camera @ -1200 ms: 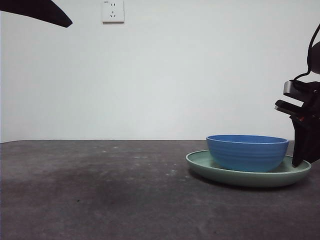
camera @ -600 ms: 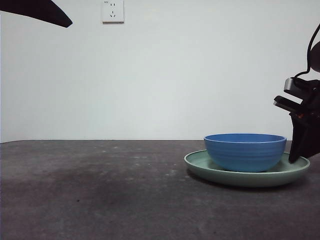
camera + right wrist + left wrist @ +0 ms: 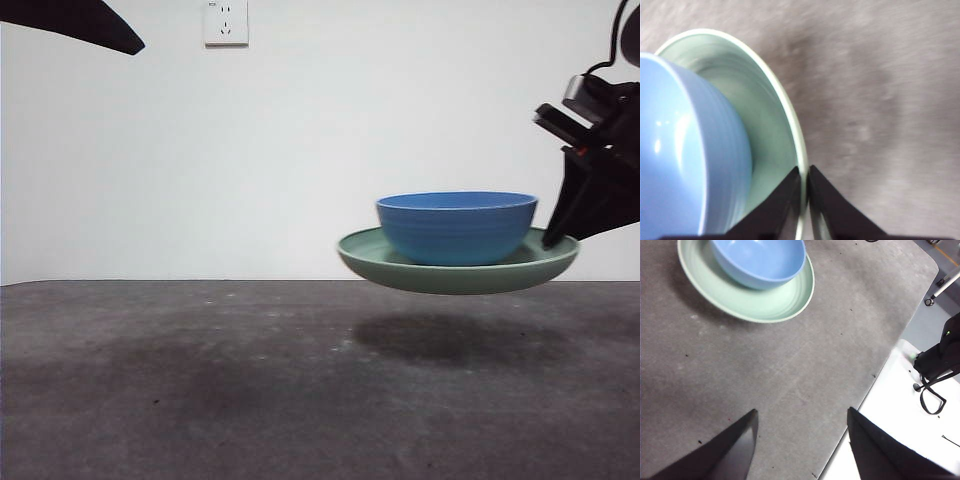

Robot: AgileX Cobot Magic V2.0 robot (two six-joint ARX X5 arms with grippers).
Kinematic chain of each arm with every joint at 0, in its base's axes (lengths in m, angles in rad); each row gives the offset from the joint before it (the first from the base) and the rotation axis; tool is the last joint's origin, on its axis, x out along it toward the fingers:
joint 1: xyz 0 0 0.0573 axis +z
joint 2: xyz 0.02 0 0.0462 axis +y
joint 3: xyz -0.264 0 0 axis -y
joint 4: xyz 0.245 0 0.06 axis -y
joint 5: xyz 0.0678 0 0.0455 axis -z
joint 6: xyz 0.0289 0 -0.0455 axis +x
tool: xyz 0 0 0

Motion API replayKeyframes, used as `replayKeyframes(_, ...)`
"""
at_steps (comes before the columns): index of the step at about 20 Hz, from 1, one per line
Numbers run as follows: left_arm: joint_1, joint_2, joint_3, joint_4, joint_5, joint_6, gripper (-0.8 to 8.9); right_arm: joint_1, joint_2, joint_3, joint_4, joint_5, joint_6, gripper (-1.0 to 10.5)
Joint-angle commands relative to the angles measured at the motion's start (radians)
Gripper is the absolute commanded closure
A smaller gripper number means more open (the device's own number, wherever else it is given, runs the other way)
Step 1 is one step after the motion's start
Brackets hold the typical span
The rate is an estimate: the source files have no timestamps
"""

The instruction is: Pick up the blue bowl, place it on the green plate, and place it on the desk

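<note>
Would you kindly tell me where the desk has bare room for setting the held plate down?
The dark grey-brown matte desk shows bare across the front view, including beneath the lifted pale mint-green round plate carrying the round blue bowl. Only the plate's rim is crowded, where the right gripper pinches it.

Our left pincer (image 3: pixel 800 445) with two black matte wedge-shaped jaws, our right pincer (image 3: pixel 803 200) the same black, tapered, a grey metal block, red detail and black cable above
</note>
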Motion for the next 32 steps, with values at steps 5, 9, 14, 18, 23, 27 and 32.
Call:
replayKeyframes(5, -0.004, 0.004, 0.009, 0.011, 0.005, 0.012, 5.33, 0.153, 0.007, 0.011, 0.149, 0.040, 0.132, 9.3)
replayKeyframes(9, -0.004, 0.004, 0.009, 0.010, 0.005, 0.012, 5.33, 0.232, 0.047, 0.011, 0.206, 0.061, 0.187, 9.3)
replayKeyframes(14, -0.004, 0.004, 0.009, 0.010, 0.005, 0.012, 5.33, 0.307, 0.138, 0.011, 0.275, 0.100, 0.225, 9.3)
replayKeyframes(18, -0.004, 0.004, 0.009, 0.009, 0.005, 0.012, 5.33, 0.334, 0.215, 0.011, 0.314, 0.111, 0.248, 9.3)
replayKeyframes(23, -0.005, 0.004, 0.009, 0.008, 0.005, 0.005, 5.33, 0.348, 0.274, 0.011, 0.351, 0.120, 0.262, 9.3)
replayKeyframes(27, -0.004, 0.004, 0.009, -0.011, 0.005, 0.005, 5.33, 0.349, 0.291, 0.011, 0.346, 0.121, 0.262, 9.3)
replayKeyframes(32, -0.004, 0.004, 0.009, -0.016, 0.005, 0.005, 5.33, 0.349, 0.290, 0.011, 0.341, 0.121, 0.274, 7.3)
